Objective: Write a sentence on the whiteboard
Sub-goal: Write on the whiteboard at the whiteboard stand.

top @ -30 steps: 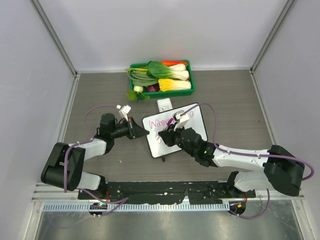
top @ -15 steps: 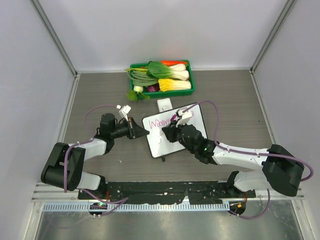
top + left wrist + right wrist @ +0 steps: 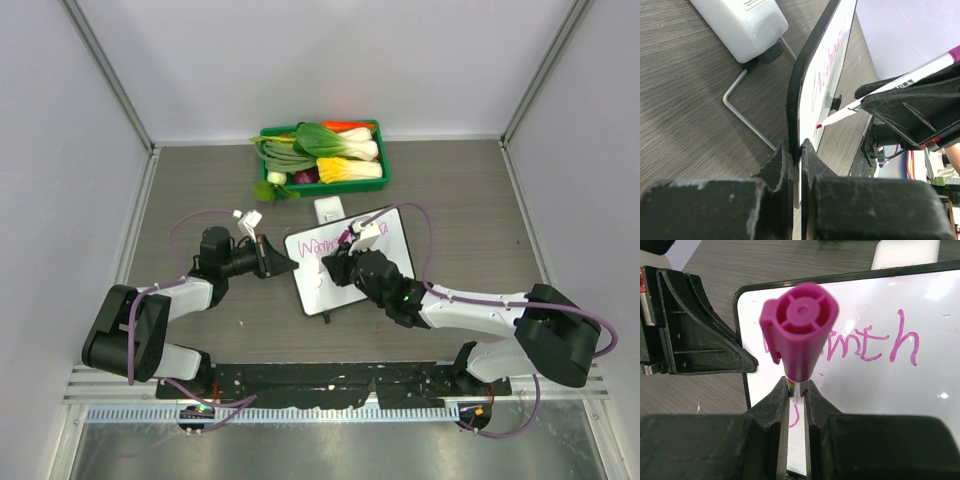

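The whiteboard lies at the table's middle, tilted, its left edge pinched by my left gripper, which is shut on its dark rim. The sentence is pink handwriting along the board's top; in the right wrist view it reads as a word ending "mth", with one small stroke below. My right gripper is shut on a magenta marker, its cap end facing the camera. The marker's tip touches the board near the left edge, below the first line.
A green tray of vegetables stands at the back. A small white bottle sits just behind the board, also seen in the left wrist view. A thin metal stand wire lies on the table under the board.
My right gripper with the marker has moved only slightly across the board. The left gripper and board have not moved.
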Robot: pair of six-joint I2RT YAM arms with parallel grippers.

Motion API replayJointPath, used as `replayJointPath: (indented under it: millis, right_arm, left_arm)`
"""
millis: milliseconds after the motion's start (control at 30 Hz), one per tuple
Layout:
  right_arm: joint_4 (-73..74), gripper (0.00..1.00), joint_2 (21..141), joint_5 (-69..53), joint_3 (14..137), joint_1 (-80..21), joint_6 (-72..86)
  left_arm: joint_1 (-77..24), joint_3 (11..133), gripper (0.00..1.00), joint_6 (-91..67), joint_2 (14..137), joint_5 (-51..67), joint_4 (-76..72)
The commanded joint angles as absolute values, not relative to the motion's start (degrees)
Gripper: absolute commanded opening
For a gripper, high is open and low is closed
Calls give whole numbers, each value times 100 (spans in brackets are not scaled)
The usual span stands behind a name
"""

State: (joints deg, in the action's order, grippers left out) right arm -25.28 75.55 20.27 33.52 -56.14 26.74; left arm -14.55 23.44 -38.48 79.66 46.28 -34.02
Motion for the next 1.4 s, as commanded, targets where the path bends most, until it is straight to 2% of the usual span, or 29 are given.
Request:
replayJointPath:
  millis: [0,500,1000,1367]
  right_arm:
    - [-2611,1,7603,2346,3533,-5581,2689]
    - [-2241,1,7444,2909,3647,-5449,2681]
    - [-2250,1,7681,2093,3753,-5441,2602]
    - [-2074,1,7550,2048,3410,-5449,2760]
  left_arm:
    - [-1433,2338,0,-3366,8059,4061,-3138]
    - [-1424,2347,0,-3366,8060,4060,-3138]
    - [-1424,2347,0,-3366,8077,4069,-3146]
    - [-1424,2355,0,-3366,8086,4078,-3155]
